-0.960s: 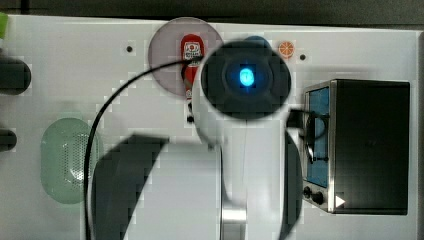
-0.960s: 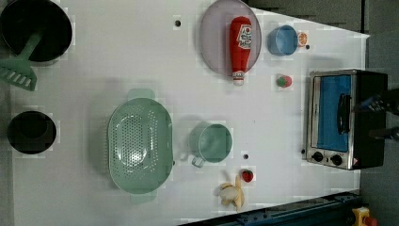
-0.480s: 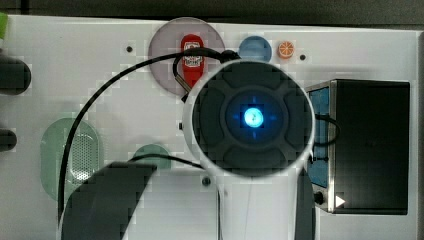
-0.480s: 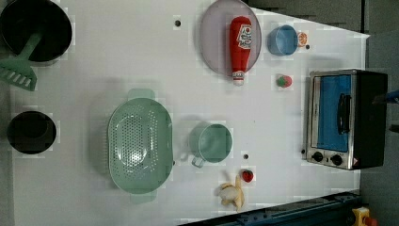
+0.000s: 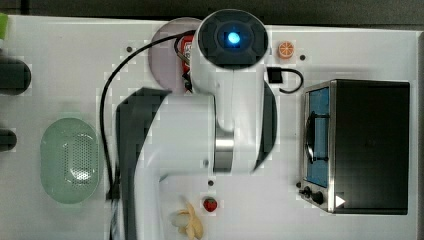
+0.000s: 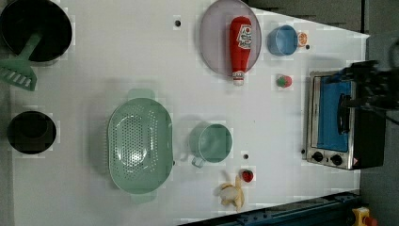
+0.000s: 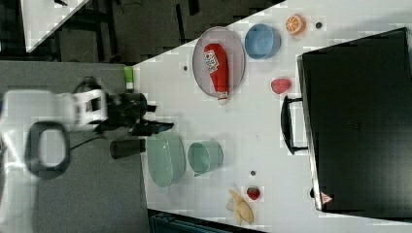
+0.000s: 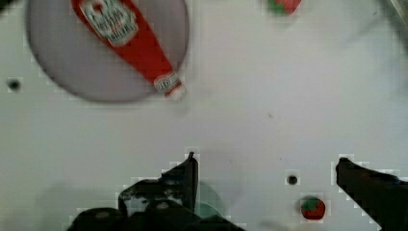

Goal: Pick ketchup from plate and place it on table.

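Note:
The ketchup (image 6: 240,44) lies flat on the pale mauve-grey plate (image 6: 214,42) at the back of the white table (image 6: 117,56), its cap reaching past the plate's rim. In the wrist view the ketchup (image 8: 127,36) and the plate (image 8: 62,62) are well apart from my gripper (image 8: 267,168). The gripper is open, high over bare table, with nothing between its fingers (image 8: 190,173). In the top view my arm's wrist (image 5: 232,37) covers most of the ketchup (image 5: 187,50) and part of the plate (image 5: 162,55).
A blue bowl (image 6: 282,40), an orange slice (image 6: 302,38) and a strawberry (image 6: 283,81) sit beside the plate. A toaster oven (image 6: 341,122) stands at the left view's right. A green cup (image 6: 211,142), a colander (image 6: 139,146), a banana (image 6: 231,193) and black pots (image 6: 30,132) fill the rest.
In the top view my arm has swung up toward the plate and now covers most of the ketchup. The ketchup and plate have not moved.

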`<state>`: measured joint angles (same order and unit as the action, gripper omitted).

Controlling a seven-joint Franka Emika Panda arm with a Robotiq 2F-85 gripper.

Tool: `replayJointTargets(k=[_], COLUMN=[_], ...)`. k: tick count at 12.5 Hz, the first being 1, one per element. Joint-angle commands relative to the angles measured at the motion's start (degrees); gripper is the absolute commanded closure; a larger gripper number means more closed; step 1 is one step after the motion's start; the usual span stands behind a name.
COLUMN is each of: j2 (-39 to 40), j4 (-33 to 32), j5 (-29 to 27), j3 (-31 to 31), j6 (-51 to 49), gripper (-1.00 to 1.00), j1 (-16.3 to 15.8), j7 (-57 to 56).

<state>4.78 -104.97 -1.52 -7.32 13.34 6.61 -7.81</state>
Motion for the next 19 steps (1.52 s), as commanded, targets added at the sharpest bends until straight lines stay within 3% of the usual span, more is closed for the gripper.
replayJointTargets(k=[1, 8, 16, 19], j2=[2.6, 15.5, 30.6, 34.7], j4=[0.1, 0.7, 11.1, 11.9], j5=[0.0, 0.2, 6.4, 7.4], j3=[-1.6, -2.2, -2.1, -2.1], j6=[2.7, 16.6, 22.4, 28.2], gripper=[-1.00, -1.00, -1.00, -1.00], j1=[-0.4, -1.5, -3.3, -3.7], j7=[-10.2, -25.9, -27.2, -27.2])
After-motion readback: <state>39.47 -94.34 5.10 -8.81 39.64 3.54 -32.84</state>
